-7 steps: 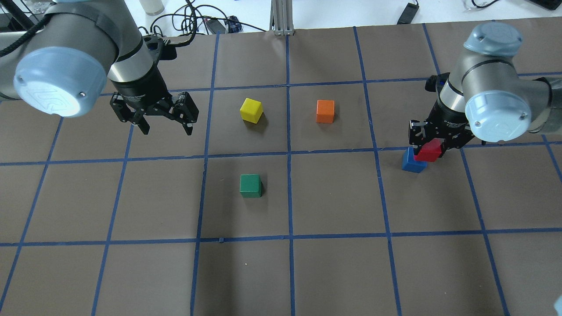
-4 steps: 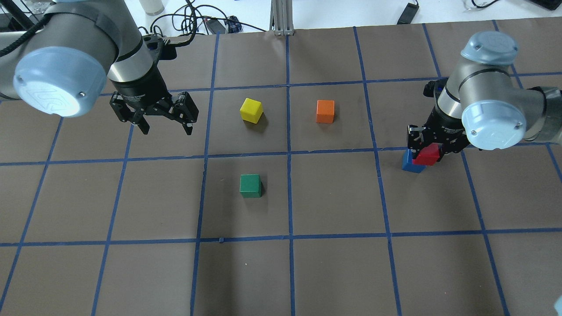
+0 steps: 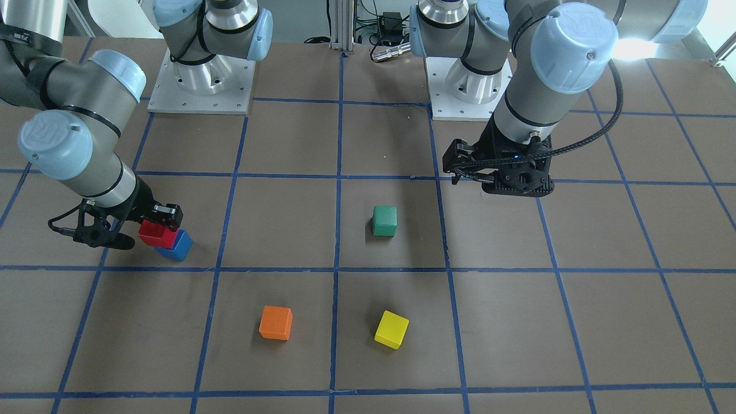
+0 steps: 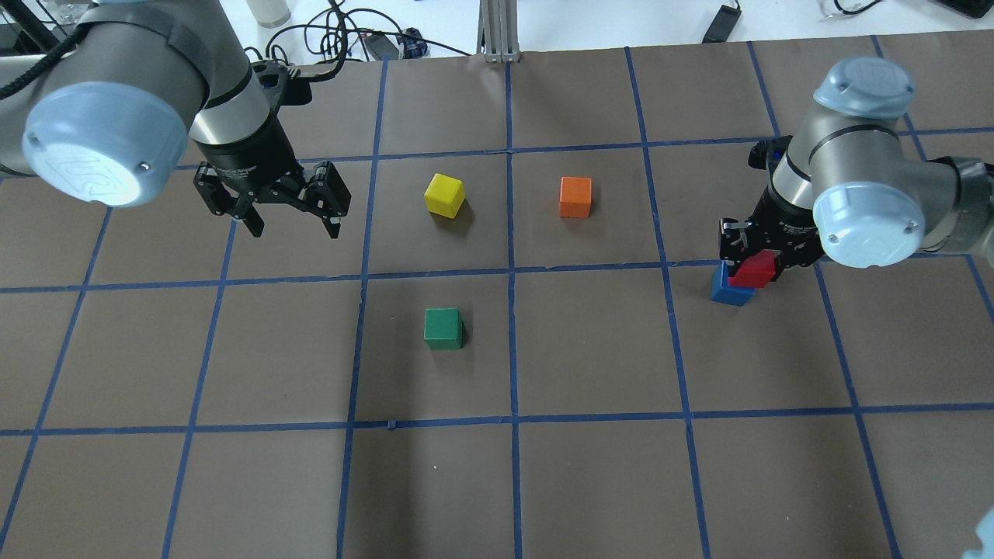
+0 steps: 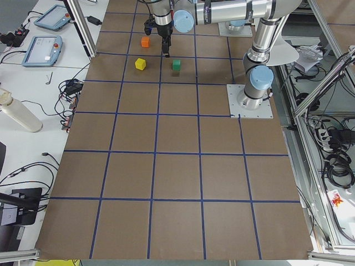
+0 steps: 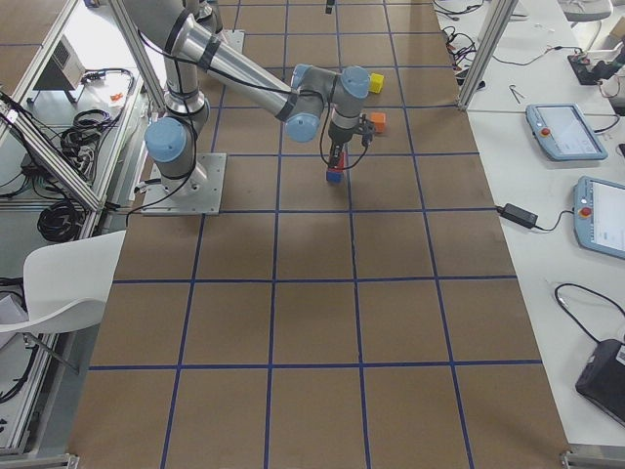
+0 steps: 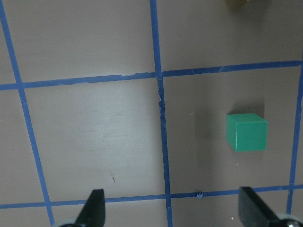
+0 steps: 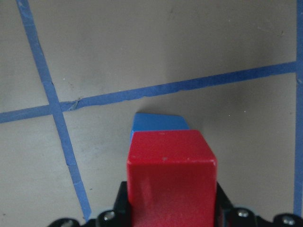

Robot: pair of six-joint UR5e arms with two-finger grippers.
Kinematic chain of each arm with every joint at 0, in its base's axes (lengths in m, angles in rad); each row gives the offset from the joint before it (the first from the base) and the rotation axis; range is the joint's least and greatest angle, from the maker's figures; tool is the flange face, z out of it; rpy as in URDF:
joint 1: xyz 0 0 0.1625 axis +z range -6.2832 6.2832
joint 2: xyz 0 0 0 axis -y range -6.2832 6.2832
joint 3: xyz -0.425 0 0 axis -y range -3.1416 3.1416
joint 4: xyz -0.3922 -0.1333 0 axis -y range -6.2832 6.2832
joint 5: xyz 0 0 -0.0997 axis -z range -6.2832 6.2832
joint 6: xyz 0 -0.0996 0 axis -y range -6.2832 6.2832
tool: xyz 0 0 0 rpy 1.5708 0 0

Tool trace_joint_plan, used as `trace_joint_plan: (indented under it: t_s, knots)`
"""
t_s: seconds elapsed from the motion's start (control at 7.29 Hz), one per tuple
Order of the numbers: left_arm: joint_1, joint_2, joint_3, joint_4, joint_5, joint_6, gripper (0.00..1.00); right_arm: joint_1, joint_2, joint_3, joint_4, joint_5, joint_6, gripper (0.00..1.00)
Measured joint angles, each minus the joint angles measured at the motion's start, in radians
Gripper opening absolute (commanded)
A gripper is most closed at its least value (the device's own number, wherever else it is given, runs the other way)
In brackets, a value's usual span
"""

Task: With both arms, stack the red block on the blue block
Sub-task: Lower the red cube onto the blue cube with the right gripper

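My right gripper (image 4: 757, 268) is shut on the red block (image 4: 756, 271) and holds it over the blue block (image 4: 727, 289), which stands on the brown table at the right. The front view shows the red block (image 3: 155, 233) on or just above the blue block (image 3: 178, 246), shifted a little to one side. In the right wrist view the red block (image 8: 170, 175) covers most of the blue block (image 8: 158, 123). My left gripper (image 4: 291, 221) is open and empty above the table at the left. Its fingertips (image 7: 94, 210) show wide apart in the left wrist view.
A green cube (image 4: 443, 328) sits near the middle, a yellow cube (image 4: 444, 195) and an orange cube (image 4: 575, 197) farther back. Blue tape lines grid the table. Cables and a metal post (image 4: 497, 31) lie beyond the far edge.
My right gripper has hardly moved the red block, so it is still over the blue block. My left arm has not moved.
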State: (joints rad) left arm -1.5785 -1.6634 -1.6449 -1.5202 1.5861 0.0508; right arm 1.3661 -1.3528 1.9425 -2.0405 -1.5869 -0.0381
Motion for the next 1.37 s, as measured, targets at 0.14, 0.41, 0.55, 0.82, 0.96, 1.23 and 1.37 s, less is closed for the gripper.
trace_joint_plan:
  t_s: [0.14, 0.41, 0.55, 0.82, 0.96, 1.23, 1.37]
  knots:
    - [0.000, 0.000, 0.000, 0.000, 0.000, -0.001, 1.00, 0.001, 0.008, -0.002, -0.010, 0.001, 0.005, 0.20]
    - [0.000, 0.000, 0.003, 0.000, 0.000, -0.001, 1.00, 0.002, 0.012, -0.004, -0.020, 0.002, 0.010, 0.20]
    - [0.000, 0.001, 0.003, 0.000, 0.000, -0.001, 1.00, 0.002, 0.010, -0.004, -0.021, 0.003, 0.011, 0.20]
    - [0.000, 0.001, 0.003, 0.000, 0.001, -0.001, 1.00, 0.003, 0.005, -0.003, -0.018, 0.002, 0.012, 0.19]
    - [0.000, 0.001, 0.005, 0.000, 0.001, 0.000, 1.00, 0.005, 0.004, -0.001, -0.016, 0.002, 0.012, 0.18]
    - [0.000, 0.002, 0.006, -0.001, 0.002, 0.001, 1.00, 0.006, 0.003, 0.002, -0.005, 0.001, 0.014, 0.19]
    - [0.000, 0.002, 0.006, -0.001, 0.002, 0.001, 1.00, 0.007, 0.003, 0.003, 0.003, 0.001, 0.015, 0.20]
